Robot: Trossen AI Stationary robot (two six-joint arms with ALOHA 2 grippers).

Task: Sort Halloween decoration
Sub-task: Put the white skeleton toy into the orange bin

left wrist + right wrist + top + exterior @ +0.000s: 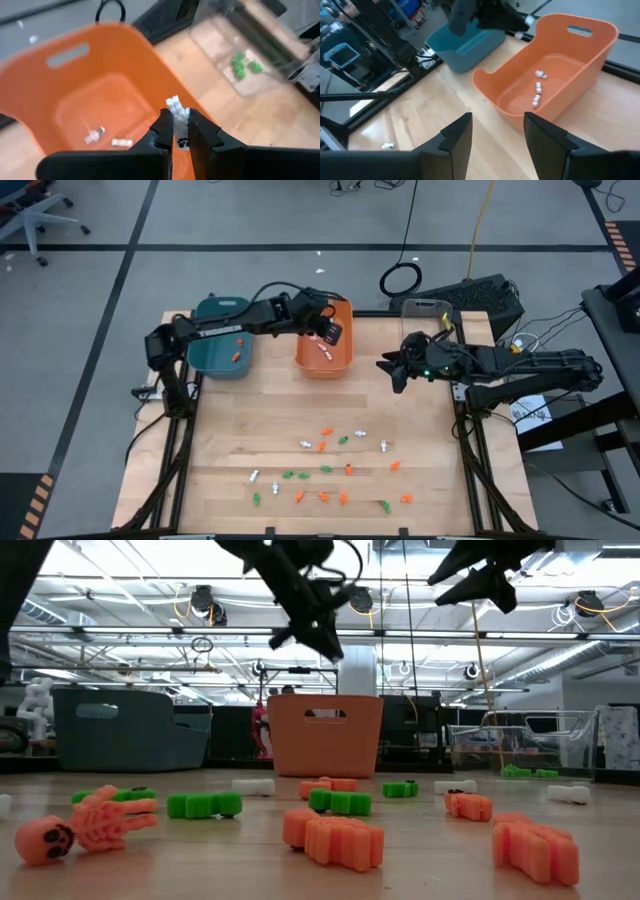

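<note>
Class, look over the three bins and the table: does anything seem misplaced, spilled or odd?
Nothing is spilled or mixed. One oddity: the orange bin holds only white trinkets, while orange trinkets lie in the teal bin. The left tool grips another white trinket over the orange bin.

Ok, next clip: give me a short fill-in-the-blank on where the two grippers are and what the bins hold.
1. The left gripper is shut on a ____ trinket above the orange bin.
2. The right gripper hangs with its jaws ____ and nothing between them.
3. The trinkets lying in the clear bin are ____.
4. The trinkets in the teal bin are ____.

Missing words: white; open; green; orange
</note>
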